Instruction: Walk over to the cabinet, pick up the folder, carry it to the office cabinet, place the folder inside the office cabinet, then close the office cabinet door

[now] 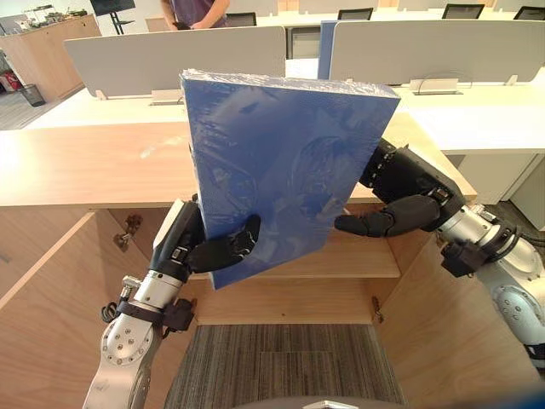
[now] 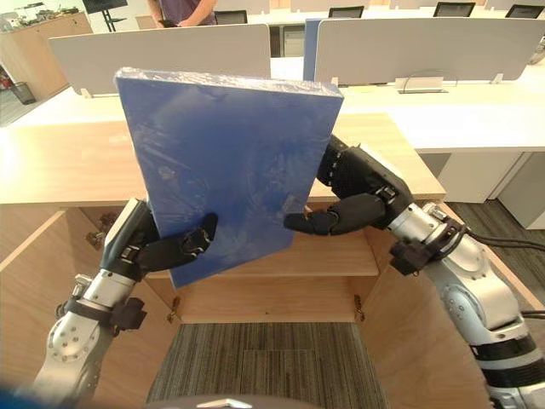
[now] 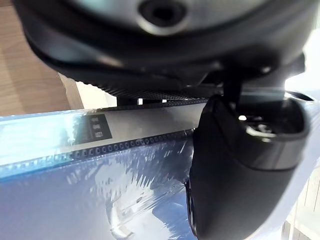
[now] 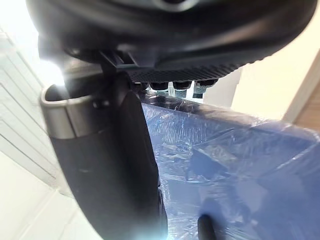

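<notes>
Folder gripped over open office cabinet

Blue plastic-wrapped folder (image 1: 289,162) stands on edge, tilted, in the air in front of the wooden office cabinet (image 1: 77,162), above its shelf (image 1: 366,256). The left robot hand (image 1: 217,249) pinches the lower left corner, thumb on the near face. The right robot hand (image 1: 396,213) clamps the right edge likewise. Both cabinet doors (image 1: 43,298) hang open.

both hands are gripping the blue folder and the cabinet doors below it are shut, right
No: the cabinet doors are open, swung out to both sides with the shelf showing between them; see the left eye view. The left hand and right hand do grip the blue folder.
</notes>
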You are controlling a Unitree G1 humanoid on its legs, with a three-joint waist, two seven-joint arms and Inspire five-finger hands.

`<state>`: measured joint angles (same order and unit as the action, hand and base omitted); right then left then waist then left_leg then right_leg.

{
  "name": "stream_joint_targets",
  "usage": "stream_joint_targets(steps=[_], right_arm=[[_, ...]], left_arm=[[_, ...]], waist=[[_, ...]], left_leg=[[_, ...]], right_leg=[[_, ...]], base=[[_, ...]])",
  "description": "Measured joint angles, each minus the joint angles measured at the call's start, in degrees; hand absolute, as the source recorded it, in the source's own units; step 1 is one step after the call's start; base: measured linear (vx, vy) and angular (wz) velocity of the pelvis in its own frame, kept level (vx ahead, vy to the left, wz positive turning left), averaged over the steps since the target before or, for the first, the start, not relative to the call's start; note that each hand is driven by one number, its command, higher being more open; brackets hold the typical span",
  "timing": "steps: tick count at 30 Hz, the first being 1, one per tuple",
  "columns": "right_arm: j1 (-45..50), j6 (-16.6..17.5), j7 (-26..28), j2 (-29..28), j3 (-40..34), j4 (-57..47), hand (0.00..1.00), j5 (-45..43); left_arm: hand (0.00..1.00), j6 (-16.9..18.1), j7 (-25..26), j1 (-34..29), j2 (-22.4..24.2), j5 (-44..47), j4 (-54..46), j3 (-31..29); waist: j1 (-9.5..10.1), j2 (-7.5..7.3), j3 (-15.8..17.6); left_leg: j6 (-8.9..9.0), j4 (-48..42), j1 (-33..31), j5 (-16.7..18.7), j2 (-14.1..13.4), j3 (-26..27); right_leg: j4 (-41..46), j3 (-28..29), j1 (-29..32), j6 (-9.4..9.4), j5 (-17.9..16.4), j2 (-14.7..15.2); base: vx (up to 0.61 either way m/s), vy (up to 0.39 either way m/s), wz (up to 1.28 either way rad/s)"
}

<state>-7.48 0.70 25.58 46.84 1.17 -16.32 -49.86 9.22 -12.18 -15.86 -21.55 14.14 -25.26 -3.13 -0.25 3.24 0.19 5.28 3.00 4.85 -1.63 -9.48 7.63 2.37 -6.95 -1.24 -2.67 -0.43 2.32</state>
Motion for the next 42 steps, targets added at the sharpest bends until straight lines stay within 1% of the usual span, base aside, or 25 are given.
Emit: stream_joint_targets(steps=[4,8,10,13,15,17,18,20,24,26,28,29,33,34,36,38,39,41,42], right_arm=[[-2.0,0.2,-2.5,-2.2,2.5,2.1,1.00,0.1],[-3.5,0.2,-4.7,-2.9,3.5,4.6,1.00,0.1],[-4.4,0.2,-5.4,-4.2,3.7,5.7,1.00,0.1],[-7.2,0.2,-5.8,-4.6,6.4,6.5,1.00,0.0],[-9.9,0.2,-5.6,-5.8,9.3,6.6,1.00,-2.1],[-13.3,1.3,-6.3,-9.5,11.4,8.2,1.00,-5.7],[-14.3,1.5,-6.4,-10.1,11.7,8.9,0.00,-6.4],[-18.5,2.8,-6.9,-11.9,14.7,11.9,0.00,-6.8],[-22.3,3.5,-7.7,-13.7,18.2,16.0,0.00,-10.1],[-22.5,3.6,-7.8,-14.3,18.5,16.3,0.00,-11.0],[-22.7,4.7,-7.9,-16.2,18.5,17.0,0.00,-11.2],[-22.9,4.9,-8.4,-17.1,18.5,17.7,0.00,-11.2],[-22.9,4.9,-8.7,-17.2,19.7,19.1,0.00,-10.9],[-22.9,4.9,-8.8,-17.2,20.3,20.0,0.00,-10.9],[-22.9,4.9,-8.8,-16.8,21.1,21.6,0.00,-10.8],[-23.0,3.7,-8.8,-13.0,24.0,22.3,0.00,-10.7],[-23.0,3.3,-8.8,-12.0,25.1,22.3,0.00,-10.6],[-23.5,1.2,-8.6,-8.8,30.6,22.3,0.00,-8.3],[-23.8,0.4,-8.4,-8.4,32.5,22.3,0.00,-7.6]], left_arm=[[0.00,0.0,0.5,0.0,0.0,0.0,0.1,0.0],[0.00,0.1,0.6,0.0,0.0,0.0,0.1,0.0],[0.00,0.1,0.6,0.0,0.0,0.2,0.1,0.0],[0.00,0.1,0.6,0.1,0.1,0.5,0.1,0.0],[0.00,0.1,0.7,0.5,0.3,0.5,0.1,0.2],[0.00,0.2,1.7,1.1,1.8,2.3,0.2,0.2],[0.00,0.2,2.0,1.1,1.9,2.8,0.2,0.2],[0.00,0.2,3.5,1.2,2.0,4.0,0.3,0.1],[0.00,0.2,4.7,1.2,2.1,5.6,1.3,0.1],[0.00,0.2,4.7,1.1,2.1,6.8,2.0,0.3],[0.00,0.2,4.7,0.8,2.7,8.0,2.0,0.4],[1.00,0.2,4.7,0.8,3.1,7.8,2.0,0.6],[1.00,0.2,4.5,0.3,2.6,7.9,2.1,0.6],[1.00,0.2,3.8,-0.1,2.2,8.6,2.7,1.0],[1.00,0.1,1.3,-0.9,-0.6,13.6,4.8,3.5],[1.00,-0.8,-3.0,-0.9,-5.6,20.6,10.3,7.5],[1.00,-1.3,-4.3,-0.9,-7.2,22.3,12.1,8.5],[1.00,-4.5,-8.8,-0.7,-15.2,25.1,19.9,15.6],[1.00,-5.5,-10.5,-0.6,-17.1,25.4,21.9,17.7]], waist=[[0.00,-0.01,0.0],[0.26,0.01,0.0],[0.30,0.02,0.0],[0.34,0.14,-0.1],[0.32,0.15,-0.1],[0.91,0.17,-0.2],[1.21,0.17,-0.2],[2.28,0.17,-0.2],[3.81,0.15,-0.2],[4.35,0.04,-0.3],[4.75,-0.02,-0.4],[4.81,-0.04,-0.5],[4.56,-0.08,-0.6],[4.43,-0.03,-0.8],[4.41,0.07,-1.3],[4.37,0.24,-1.7],[4.24,0.28,-1.8],[3.33,0.35,-2.3],[3.00,0.30,-2.5]], left_leg=[[0.00,0.0,0.3,0.0,0.0,-0.4],[0.00,0.0,0.3,0.0,0.0,-0.7],[0.00,0.1,0.4,0.0,0.0,-0.7],[-0.01,0.4,0.4,0.0,0.0,-0.8],[-0.01,0.5,0.4,0.0,0.0,-0.8],[-0.01,0.7,0.5,0.0,0.0,-0.9],[-0.01,0.7,0.6,0.0,0.0,-0.9],[-0.01,0.7,0.7,0.0,0.0,-0.9],[0.01,0.7,0.8,0.0,0.0,-1.4],[0.03,0.7,0.9,0.0,0.1,-2.0],[0.04,0.7,0.8,0.0,0.1,-2.0],[0.06,0.7,0.8,0.0,0.1,-2.0],[0.10,0.7,0.7,0.0,0.1,-2.0],[0.12,0.7,0.8,0.0,0.1,-2.0],[0.17,0.7,0.7,0.1,0.1,-2.0],[0.21,0.7,0.7,0.1,0.1,-2.0],[0.22,0.7,0.7,0.1,0.0,-2.0],[0.35,0.4,0.6,0.2,-0.1,-2.0],[0.47,0.1,0.4,0.3,-0.2,-2.0]], right_leg=[[-0.4,-0.5,-0.8,0.00,0.0,0.0],[-1.0,-0.8,-1.3,-0.05,0.2,0.0],[-1.4,-0.9,-1.5,-0.05,0.3,0.0],[-1.7,-1.0,-1.6,-0.05,0.4,-0.1],[-1.8,-1.0,-1.7,-0.04,0.4,-0.1],[-1.9,-1.1,-1.8,-0.04,0.4,-0.1],[-1.9,-1.1,-1.9,-0.04,0.4,-0.1],[-1.9,-1.1,-2.0,-0.04,0.4,-0.1],[-2.1,-1.5,-2.5,-0.02,0.4,-0.1],[-2.4,-2.0,-3.0,-0.02,0.4,0.0],[-2.7,-2.0,-3.1,0.09,0.5,-0.1],[-2.8,-2.0,-3.1,0.13,0.5,0.0],[-3.3,-2.0,-3.2,0.20,0.8,-0.1],[-3.4,-2.0,-3.3,0.19,0.8,-0.1],[-3.5,-2.1,-3.4,0.19,0.8,-0.1],[-3.6,-2.1,-3.4,0.19,0.8,-0.1],[-3.6,-2.1,-3.4,0.19,0.8,-0.1],[-3.6,-2.0,-3.4,0.21,0.8,-0.3],[-3.6,-2.0,-3.3,0.24,0.8,-0.3]], base=[[-0.01,0.007,0.05],[-0.01,0.010,0.05],[0.00,0.005,0.02],[0.00,0.000,0.00],[0.00,0.000,0.00],[0.00,0.000,0.00],[0.00,0.000,0.00],[0.00,0.000,0.00],[0.00,0.006,0.05],[0.00,0.009,0.13],[0.00,0.000,0.00],[0.00,0.000,0.00],[0.00,0.000,0.00],[0.00,0.000,0.00],[0.00,0.000,0.00],[0.00,0.000,0.00],[0.00,0.000,0.00],[0.00,0.000,0.00],[0.00,0.002,-0.06]])
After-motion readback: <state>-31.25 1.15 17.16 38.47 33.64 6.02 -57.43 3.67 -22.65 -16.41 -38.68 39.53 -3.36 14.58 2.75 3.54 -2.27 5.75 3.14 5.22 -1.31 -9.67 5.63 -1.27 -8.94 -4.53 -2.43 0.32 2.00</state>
